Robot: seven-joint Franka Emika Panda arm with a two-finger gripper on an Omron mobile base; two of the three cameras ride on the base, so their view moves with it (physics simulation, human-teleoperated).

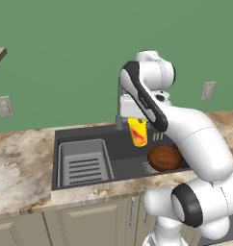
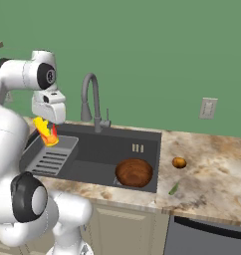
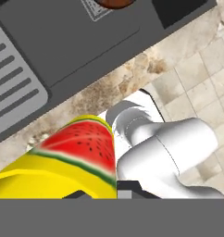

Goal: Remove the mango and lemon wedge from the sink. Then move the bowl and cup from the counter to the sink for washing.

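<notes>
My gripper [image 2: 48,123] is shut on the yellow cup [image 1: 138,132], which has a watermelon print and hangs tilted over the dark grey sink [image 1: 89,133]. From the right base camera the cup [image 2: 47,132] hovers above the slotted tray insert [image 2: 50,158]. In the hand view the cup [image 3: 72,157] sits between my fingers, low in the picture. The reddish-brown bowl [image 2: 134,172] lies in the sink's right part, also seen as the bowl [image 1: 164,157]. The mango [image 2: 179,162] and the lemon wedge [image 2: 174,188] rest on the counter [image 2: 217,169] right of the sink.
A grey gooseneck faucet [image 2: 92,99] stands behind the basin. Wall outlets [image 1: 4,106] [image 2: 208,107] sit above the marbled worktop. Pale cabinets [image 1: 89,221] run below the counter edge. My own arm crosses in front of the sink's right side in the left base view.
</notes>
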